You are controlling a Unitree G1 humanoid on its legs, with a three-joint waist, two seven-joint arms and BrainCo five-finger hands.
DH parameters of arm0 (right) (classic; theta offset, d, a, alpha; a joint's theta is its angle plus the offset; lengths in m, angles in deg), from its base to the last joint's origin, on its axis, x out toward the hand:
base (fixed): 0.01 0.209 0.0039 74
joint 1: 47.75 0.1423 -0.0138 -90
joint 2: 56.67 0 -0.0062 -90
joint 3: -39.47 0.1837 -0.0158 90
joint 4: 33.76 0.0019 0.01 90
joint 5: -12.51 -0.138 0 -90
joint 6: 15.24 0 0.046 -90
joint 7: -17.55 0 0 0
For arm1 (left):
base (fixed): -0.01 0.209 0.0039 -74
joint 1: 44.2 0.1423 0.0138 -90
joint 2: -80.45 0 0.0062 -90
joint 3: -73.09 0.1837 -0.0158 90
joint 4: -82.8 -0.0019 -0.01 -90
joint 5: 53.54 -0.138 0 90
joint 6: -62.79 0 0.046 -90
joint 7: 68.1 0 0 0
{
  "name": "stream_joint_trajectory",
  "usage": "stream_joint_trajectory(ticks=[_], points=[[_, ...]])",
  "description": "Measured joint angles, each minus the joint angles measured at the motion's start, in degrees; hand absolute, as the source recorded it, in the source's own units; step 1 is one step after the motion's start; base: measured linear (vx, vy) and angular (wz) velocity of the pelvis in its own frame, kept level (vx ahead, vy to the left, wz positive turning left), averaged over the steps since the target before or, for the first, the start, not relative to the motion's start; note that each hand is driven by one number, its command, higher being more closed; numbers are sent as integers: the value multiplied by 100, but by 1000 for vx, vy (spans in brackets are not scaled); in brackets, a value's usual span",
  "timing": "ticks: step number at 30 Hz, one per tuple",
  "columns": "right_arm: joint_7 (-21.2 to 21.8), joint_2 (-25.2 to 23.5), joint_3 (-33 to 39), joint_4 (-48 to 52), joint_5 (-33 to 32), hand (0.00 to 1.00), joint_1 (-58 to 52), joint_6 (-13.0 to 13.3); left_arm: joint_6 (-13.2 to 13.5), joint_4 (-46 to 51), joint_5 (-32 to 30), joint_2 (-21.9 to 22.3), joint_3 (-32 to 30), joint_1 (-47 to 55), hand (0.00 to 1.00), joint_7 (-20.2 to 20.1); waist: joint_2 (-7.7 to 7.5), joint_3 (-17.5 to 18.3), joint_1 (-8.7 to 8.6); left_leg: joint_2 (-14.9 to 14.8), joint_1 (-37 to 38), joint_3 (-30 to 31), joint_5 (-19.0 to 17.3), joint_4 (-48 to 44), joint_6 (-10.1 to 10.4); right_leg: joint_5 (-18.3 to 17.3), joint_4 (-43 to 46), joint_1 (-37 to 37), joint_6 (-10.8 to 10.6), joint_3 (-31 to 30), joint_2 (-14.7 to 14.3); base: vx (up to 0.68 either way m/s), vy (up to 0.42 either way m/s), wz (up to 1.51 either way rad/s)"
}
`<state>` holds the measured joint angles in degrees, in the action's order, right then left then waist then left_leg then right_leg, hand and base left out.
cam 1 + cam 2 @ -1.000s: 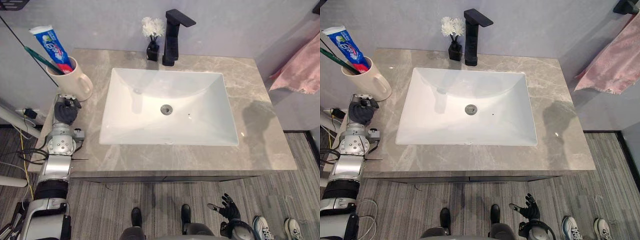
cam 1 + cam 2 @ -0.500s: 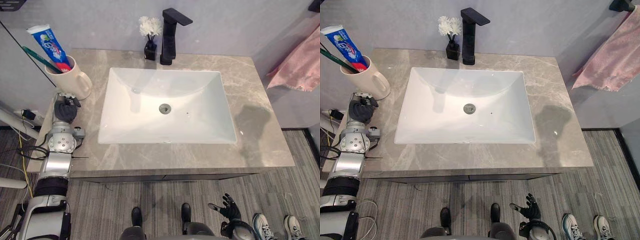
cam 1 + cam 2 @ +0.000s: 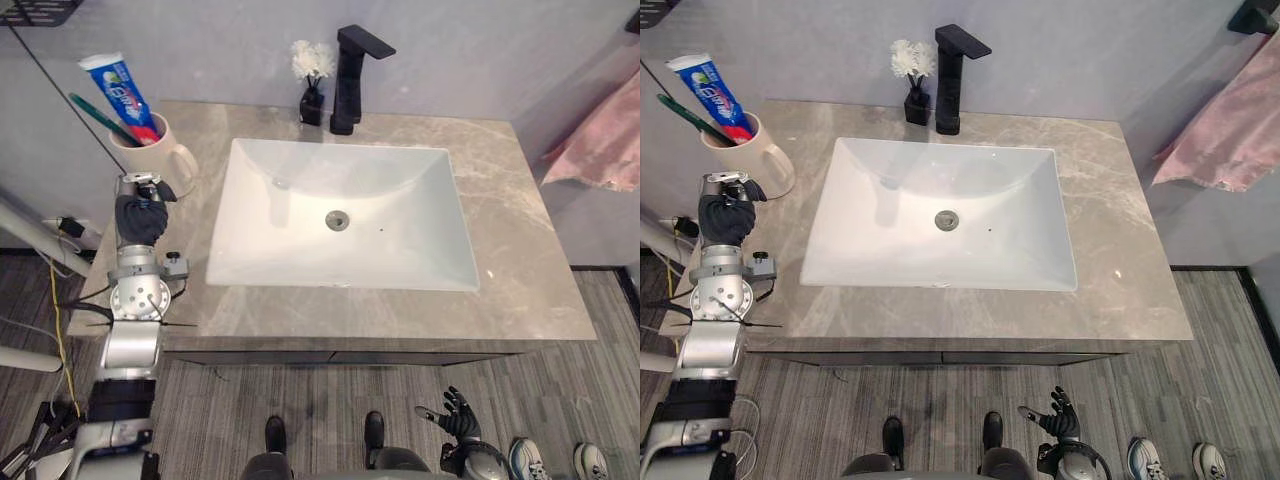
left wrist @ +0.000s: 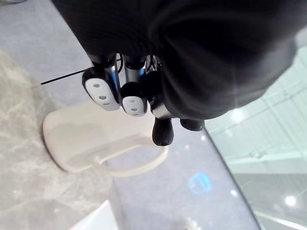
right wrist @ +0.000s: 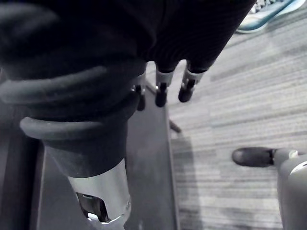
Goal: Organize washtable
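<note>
A cream mug (image 3: pixel 150 155) stands at the back left corner of the grey marble washtable (image 3: pixel 520 290). It holds a blue and white toothpaste tube (image 3: pixel 122 95) and a green toothbrush (image 3: pixel 100 115). My left hand (image 3: pixel 140 215) hovers just in front of the mug, at the counter's left edge. In the left wrist view its fingers (image 4: pixel 132 98) are curled and hold nothing, with the mug (image 4: pixel 96 139) a little past them. My right hand (image 3: pixel 455 415) hangs low over the floor with its fingers spread.
A white sink (image 3: pixel 340 170) fills the middle of the counter. A black faucet (image 3: pixel 350 80) and a small black vase of white flowers (image 3: pixel 313 95) stand behind it. A pink towel (image 3: pixel 600 150) hangs at the right. A person's shoes (image 3: pixel 530 460) show lower right.
The camera has shifted a little. My left hand has risen slightly and come closer to the mug. The right hand has stayed where it was.
</note>
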<state>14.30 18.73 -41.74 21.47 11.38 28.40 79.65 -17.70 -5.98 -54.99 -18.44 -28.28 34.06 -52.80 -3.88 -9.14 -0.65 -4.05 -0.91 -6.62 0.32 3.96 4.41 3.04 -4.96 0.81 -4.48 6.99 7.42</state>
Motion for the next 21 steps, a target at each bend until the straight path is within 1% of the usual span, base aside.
stream_joint_trajectory(ticks=[2,3,4,5,6,7,8,9,10,11,13,14,15,16,18,20,21], points=[[23,2,-44,-44,-1,0,-4,-11,50,312,118,211,-111,319,100,1,73,7,29,-6,55,107,1,-1,1,-4,9,-106,-2,92,-6,-31,-18,22],[31,1,-55,-46,-1,0,-4,-20,70,403,149,276,-156,439,100,-1,104,5,59,-9,87,122,0,0,2,-5,19,-141,-2,104,-8,-37,-15,17],[49,2,-67,-45,-1,0,-4,-23,109,586,249,423,-271,670,100,1,169,32,135,-10,108,144,-2,6,3,-21,51,-158,-15,128,-7,-55,-15,15],[70,0,-85,-45,-2,0,1,-26,149,804,368,557,-411,912,100,4,222,49,164,-8,101,202,-1,17,4,-54,102,-160,-28,198,2,-46,-12,19],[78,-7,-93,-46,-2,0,0,-33,194,900,386,621,-497,1055,100,7,243,64,172,-5,98,229,0,24,4,-76,123,-164,-49,239,8,-54,-17,19],[78,-34,-77,-43,-3,0,-2,-42,238,1152,557,825,-753,1434,100,6,298,112,194,-1,156,237,44,123,3,-110,168,-168,-55,271,13,-31,-13,13],[78,-39,-77,-42,-4,0,-2,-44,253,1231,595,924,-862,1575,100,6,322,132,206,0,169,250,56,139,0,-118,173,-185,-56,294,16,-44,-15,14],[76,-56,-76,-41,-5,0,-4,-50,321,1337,758,1142,-1047,1823,100,9,364,168,229,5,192,277,57,141,0,-126,173,-235,-57,374,28,-31,-10,16],[75,-85,-68,-41,-11,0,-8,-55,341,1403,848,1283,-1142,1980,100,9,379,189,254,10,219,296,58,144,-1,-139,176,-276,-52,409,34,-42,-7,14],[73,-138,-62,-40,-44,0,-27,-81,400,1417,994,1470,-1233,2194,100,10,379,255,320,13,245,303,58,150,-1,-164,177,-309,-66,426,42,-34,-7,10],[68,-206,-63,-40,-54,0,-27,-107,435,1412,1204,1719,-1344,2455,100,10,366,335,327,18,255,336,61,176,-3,-218,189,-372,-89,550,59,-31,-12,20],[59,-253,-66,-40,-58,0,-30,-117,442,1394,1383,1906,-1407,2635,0,16,344,420,338,11,259,355,62,176,-3,-245,212,-381,-82,588,57,-27,-21,24],[49,-282,-71,-39,-64,0,-16,-122,449,1352,1537,2069,-1457,2782,0,20,330,484,404,6,267,382,62,176,-2,-261,220,-406,-85,629,58,-20,-21,17],[36,-286,-71,-37,-65,0,-12,-122,453,1296,1617,2132,-1458,2830,0,19,330,519,461,6,266,410,63,174,-2,-266,220,-421,-84,665,58,-4,-16,22],[-47,-312,-55,-44,-112,0,-40,-175,467,824,1931,2356,-1495,2890,0,11,303,612,479,11,274,516,80,162,-13,-301,224,-516,-104,833,78,-4,-16,31],[-52,-312,-63,-45,-142,0,-63,-187,461,384,2016,2476,-1532,2928,0,-10,291,630,479,-2,293,545,86,141,-18,-311,225,-558,-118,907,87,-10,-16,17],[-58,-310,-75,-47,-168,0,-64,-209,427,-17,2104,2533,-1519,2922,0,-19,281,639,477,5,289,584,104,140,-11,-325,236,-576,-139,965,102,-26,-11,21]])
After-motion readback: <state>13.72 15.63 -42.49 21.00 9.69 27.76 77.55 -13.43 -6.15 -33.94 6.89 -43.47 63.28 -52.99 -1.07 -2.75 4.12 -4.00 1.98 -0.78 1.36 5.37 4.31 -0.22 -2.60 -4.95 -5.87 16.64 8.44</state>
